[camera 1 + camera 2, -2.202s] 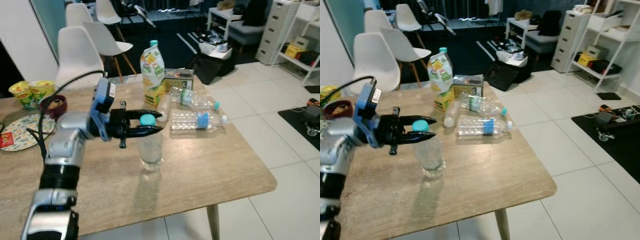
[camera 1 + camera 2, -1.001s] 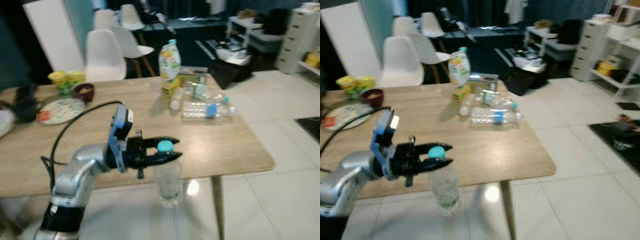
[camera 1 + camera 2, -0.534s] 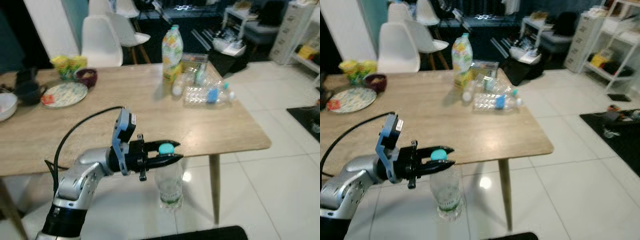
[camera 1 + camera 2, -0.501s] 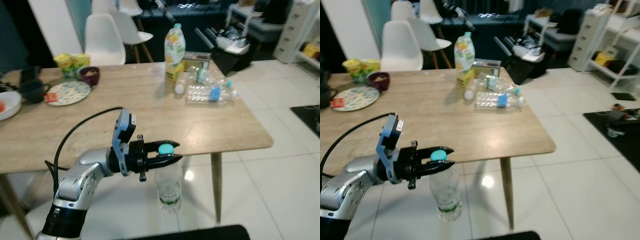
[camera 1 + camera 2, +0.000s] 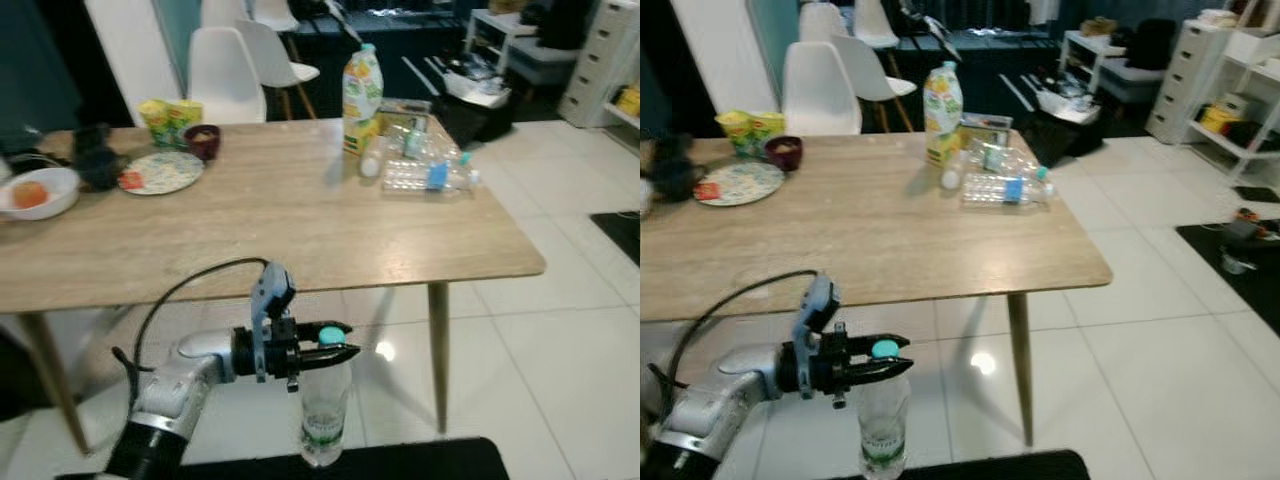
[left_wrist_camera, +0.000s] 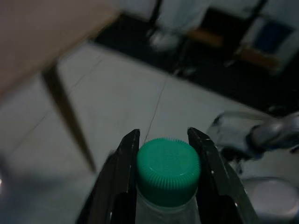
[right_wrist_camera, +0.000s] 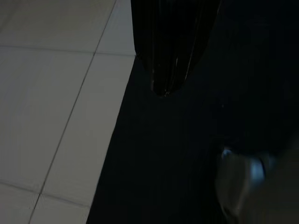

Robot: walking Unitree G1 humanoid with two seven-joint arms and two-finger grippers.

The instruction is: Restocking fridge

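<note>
I had the left gripper clamped on the neck of a clear water bottle, its two black fingers pressed against either side of the green cap. The bottle hung upright from that grip out in front of the wooden table, below the level of its top and above the white tiled floor. It touched neither the table nor the floor, as far as I could tell from the head cameras.

On the far right corner of the table I saw a tall yellow juice bottle standing upright, a small box just beside it, and several clear plastic bottles lying on their sides in a loose cluster next to them. Toward the left end sat a patterned plate, a dark little bowl, two yellow cups and a white bowl with something orange in it. White chairs stood behind the table.

The right gripper pointed down over the edge where the pale tiles met a dark surface; its fingers looked closed together and held nothing.
</note>
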